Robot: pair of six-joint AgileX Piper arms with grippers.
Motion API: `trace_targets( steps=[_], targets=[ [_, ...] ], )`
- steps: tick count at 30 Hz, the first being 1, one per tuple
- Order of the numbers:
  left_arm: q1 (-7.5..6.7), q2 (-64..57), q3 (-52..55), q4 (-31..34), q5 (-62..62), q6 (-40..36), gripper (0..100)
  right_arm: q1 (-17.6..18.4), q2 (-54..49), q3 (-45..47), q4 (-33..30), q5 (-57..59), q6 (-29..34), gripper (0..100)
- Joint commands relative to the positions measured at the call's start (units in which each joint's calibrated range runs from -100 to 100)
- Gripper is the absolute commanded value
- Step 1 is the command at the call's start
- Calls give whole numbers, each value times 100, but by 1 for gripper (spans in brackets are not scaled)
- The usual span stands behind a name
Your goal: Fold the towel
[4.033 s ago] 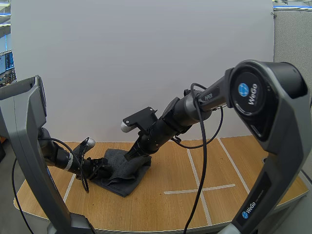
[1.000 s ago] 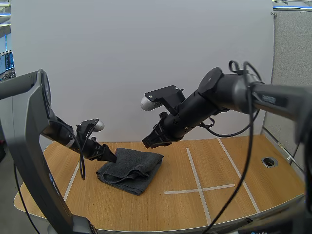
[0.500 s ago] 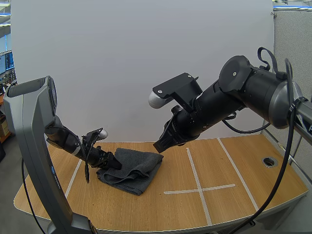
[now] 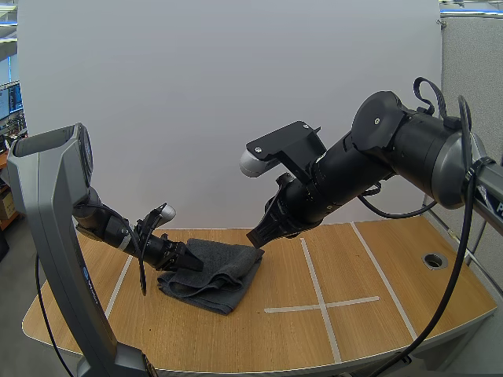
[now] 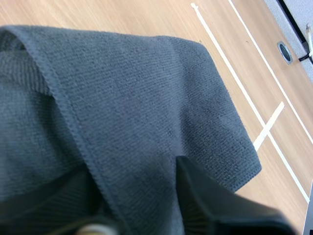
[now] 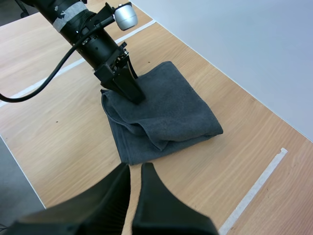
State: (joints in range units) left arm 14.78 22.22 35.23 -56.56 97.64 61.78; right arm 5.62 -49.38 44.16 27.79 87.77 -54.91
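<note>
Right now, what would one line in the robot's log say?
towel: folded, on table | left claw: open, closing on towel's edge | right claw: shut, raised near towel

A wooden table (image 4: 236, 338) fills the lower half of the high view. White tape lines (image 4: 322, 306) cross at lower right of centre, and another line (image 4: 118, 287) runs at lower left. A round hole (image 4: 434, 259) sits near the right edge.

Towel (image 4: 216, 279): dk grey cloth, matt, fine ribbed knit w/ stitched hem. Table (image 4: 259, 338): smooth wood-grain top, low sheen.
</note>
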Motion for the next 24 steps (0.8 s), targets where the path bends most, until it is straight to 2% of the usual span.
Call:
trace_targets(
  steps=[1,4,15,24],
  targets=[
    [-19,8,-9,4,236,14,31,-21,-74,-10,-14,62,10,15],
    [-19,8,-22,4,236,26,0,-21,-74,-10,-14,62,10,15],
    [-11,-3,-1114,699,236,-776,0,-21,-74,-10,-62,184,128,15],
    [-19,-3,-1129,970,-50,-724,0,-21,-50,469,-51,265,128,15]
  ],
)
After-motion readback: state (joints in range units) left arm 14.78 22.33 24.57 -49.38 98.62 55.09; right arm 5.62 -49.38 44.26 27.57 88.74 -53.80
